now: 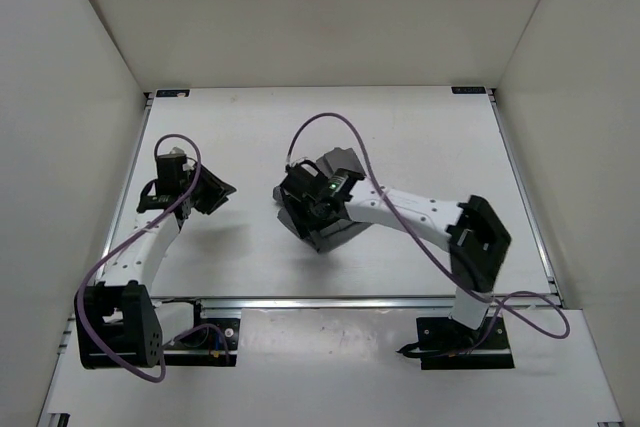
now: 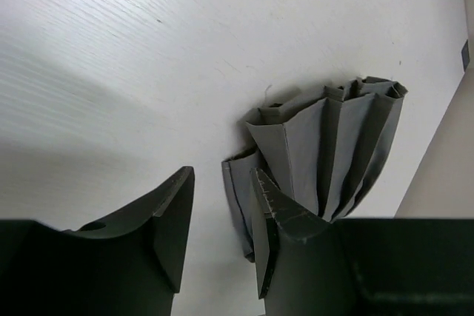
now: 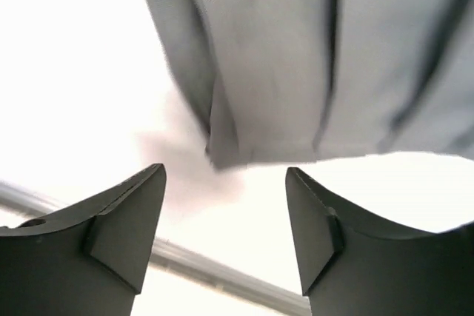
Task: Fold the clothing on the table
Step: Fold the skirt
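Note:
The clothing (image 1: 338, 161) is a grey pleated bundle, folded small, near the middle of the white table (image 1: 420, 137). My right gripper (image 1: 298, 199) hovers right over it and hides its centre. In the right wrist view the right gripper (image 3: 224, 170) is open and holds nothing; the clothing's hem (image 3: 296, 57) lies just beyond the fingertips. My left gripper (image 1: 212, 190) stands apart to the left of the bundle. The left wrist view shows the left gripper (image 2: 222, 172) open, with bare table between its fingers, and the fanned clothing (image 2: 333, 146) just ahead to the right.
White walls (image 1: 80, 97) close the table in on three sides. Thin metal rails run along its edges; the near rail (image 1: 350, 299) also shows in the right wrist view (image 3: 222, 275). Purple cables (image 1: 340, 122) loop over both arms.

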You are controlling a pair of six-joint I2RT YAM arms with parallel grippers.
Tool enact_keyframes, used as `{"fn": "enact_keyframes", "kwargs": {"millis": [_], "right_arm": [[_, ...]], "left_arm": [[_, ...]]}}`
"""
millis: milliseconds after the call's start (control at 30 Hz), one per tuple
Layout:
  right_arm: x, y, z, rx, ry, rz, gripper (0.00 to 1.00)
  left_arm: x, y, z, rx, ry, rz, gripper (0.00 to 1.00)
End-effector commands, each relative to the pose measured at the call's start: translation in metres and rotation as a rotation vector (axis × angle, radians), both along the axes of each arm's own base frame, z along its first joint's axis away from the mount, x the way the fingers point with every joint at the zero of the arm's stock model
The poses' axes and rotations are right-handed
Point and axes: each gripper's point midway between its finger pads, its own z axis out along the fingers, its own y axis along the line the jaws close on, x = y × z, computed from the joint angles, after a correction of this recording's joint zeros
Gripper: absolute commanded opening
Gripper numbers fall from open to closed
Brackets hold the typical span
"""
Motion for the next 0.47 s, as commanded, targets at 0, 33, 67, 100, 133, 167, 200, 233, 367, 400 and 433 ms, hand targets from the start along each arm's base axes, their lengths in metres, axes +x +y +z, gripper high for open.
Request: {"fn": "enact_keyframes", "kwargs": {"millis": [0,33,67,100,133,167,200,233,367,400,433], "right_arm": [[-0.012,-0.026,0.043,0.036,-0.086,-0.080,0.63],[-0.017,-0.031,0.053,0.077,-0.091,-0.100,0.64],[-0.024,-0.039,0.057,0.110,-0.084,-0.111,0.64],[-0.031,-0.047,0.056,0.145,-0.075,-0.126,0.64],[-0.036,-0.048,0.056,0.174,-0.059,-0.127,0.82],[-0.042,-0.056,0.052,0.190,-0.052,-0.136,0.87],[-0.048,-0.063,0.047,0.199,-0.047,-0.148,0.88],[-0.050,-0.068,0.042,0.197,-0.038,-0.154,0.88],[-0.052,-0.082,0.028,0.178,-0.015,-0.133,0.76],[-0.043,-0.082,0.027,0.163,-0.023,-0.118,0.77],[-0.038,-0.080,0.026,0.127,-0.034,-0.082,0.79]], "left_arm": [[-0.001,0.012,0.009,0.043,-0.029,-0.012,0.46],[-0.003,0.013,0.009,0.050,-0.028,-0.018,0.47],[-0.002,0.010,0.009,0.053,-0.027,-0.028,0.47],[-0.002,0.010,0.009,0.051,-0.028,-0.030,0.47],[-0.002,0.007,0.010,0.052,-0.030,-0.041,0.47],[-0.002,0.006,0.010,0.051,-0.034,-0.044,0.47],[-0.001,0.006,0.010,0.045,-0.044,-0.041,0.47],[0.000,0.005,0.011,0.034,-0.049,-0.036,0.47],[0.000,0.001,0.008,0.013,-0.044,-0.041,0.47],[0.002,0.000,0.011,0.018,-0.055,-0.043,0.46],[0.002,-0.002,0.012,0.008,-0.053,-0.050,0.46]]}}
